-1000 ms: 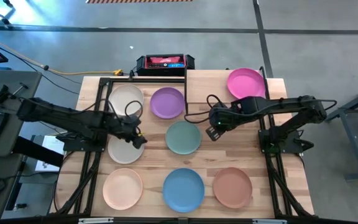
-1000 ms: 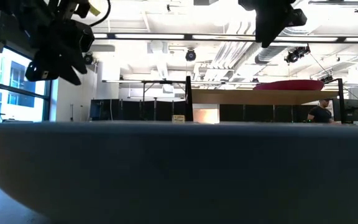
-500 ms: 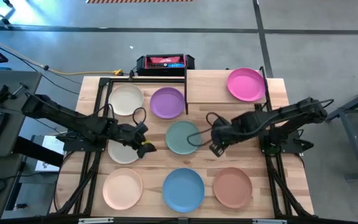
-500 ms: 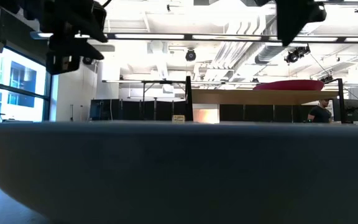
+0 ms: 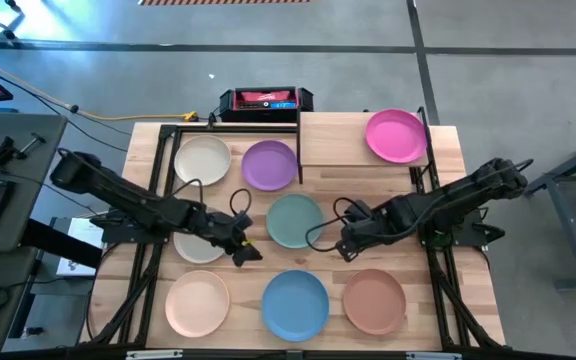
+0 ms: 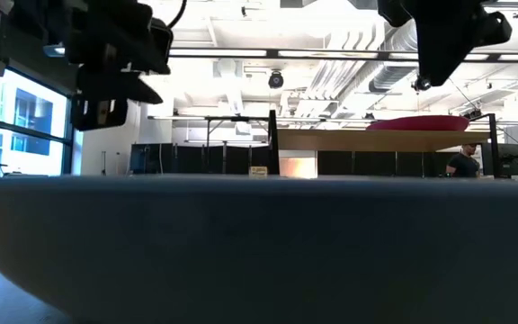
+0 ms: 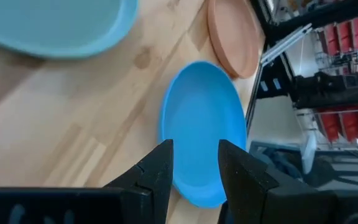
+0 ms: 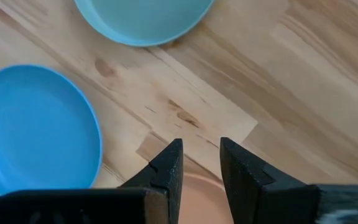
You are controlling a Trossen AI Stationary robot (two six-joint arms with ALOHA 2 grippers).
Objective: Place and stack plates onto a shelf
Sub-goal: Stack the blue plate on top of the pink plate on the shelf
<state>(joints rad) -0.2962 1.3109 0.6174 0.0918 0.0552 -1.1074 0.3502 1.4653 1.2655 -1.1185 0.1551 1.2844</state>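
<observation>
While only the magenta plate (image 5: 396,135) sits on the shelf (image 5: 363,140), both grippers, left (image 5: 244,250) and right (image 5: 349,247), hover empty, fingers slightly parted; next comes grasping the blue plate (image 5: 295,304) or brown plate (image 5: 374,300).

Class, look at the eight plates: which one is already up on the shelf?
The magenta plate. It alone rests on the raised shelf at the table's far right corner; the other seven lie on the tabletop.
</observation>
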